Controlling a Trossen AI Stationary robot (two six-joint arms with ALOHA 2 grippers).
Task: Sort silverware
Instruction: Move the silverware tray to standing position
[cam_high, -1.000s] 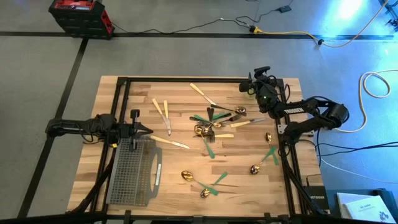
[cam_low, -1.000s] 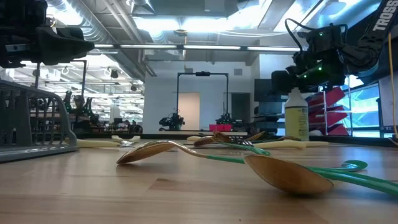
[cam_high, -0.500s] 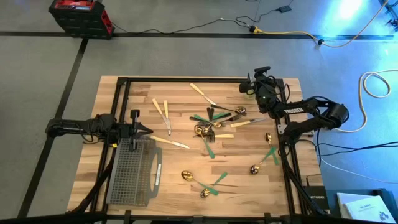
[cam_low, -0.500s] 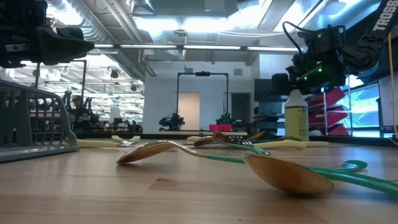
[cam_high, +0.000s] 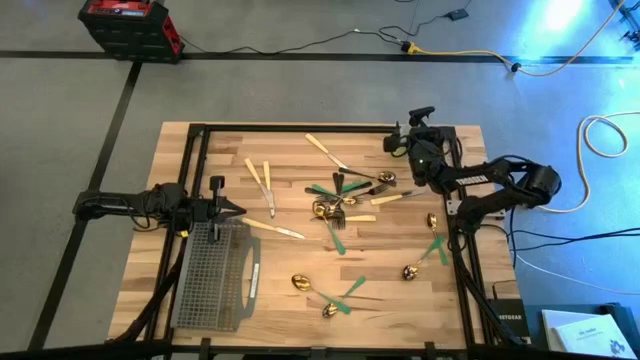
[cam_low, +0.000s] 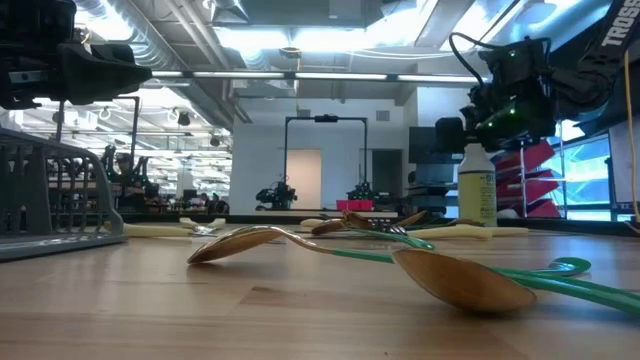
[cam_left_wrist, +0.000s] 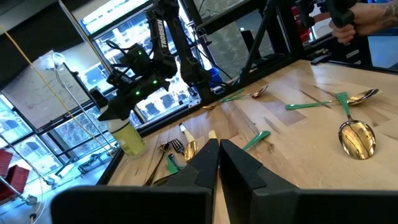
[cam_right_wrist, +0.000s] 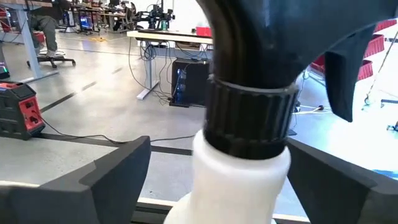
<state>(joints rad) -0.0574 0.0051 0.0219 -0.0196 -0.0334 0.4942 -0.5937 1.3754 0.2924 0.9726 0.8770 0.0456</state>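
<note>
The silverware lies scattered on the wooden table: a tangle of green- and cream-handled pieces (cam_high: 345, 195) at the middle, cream-handled ones (cam_high: 262, 180) to its left, and gold spoons near the front (cam_high: 300, 283) and right (cam_high: 432, 220). My right gripper (cam_high: 395, 143) is open at the far right. Its fingers (cam_right_wrist: 112, 168) stand on either side of the neck of the spray bottle (cam_right_wrist: 242, 180), which stands upright on the table (cam_low: 477, 195). My left gripper (cam_high: 238, 209) is shut and empty, level above the far end of the mesh caddy (cam_high: 212, 275).
The grey wire-mesh caddy lies flat at the near left. A dark frame rail (cam_high: 300, 127) runs along the table's far edge and down both sides. In the low view two spoons (cam_low: 460, 280) lie close to the front edge. Bare wood shows at the far left and middle front.
</note>
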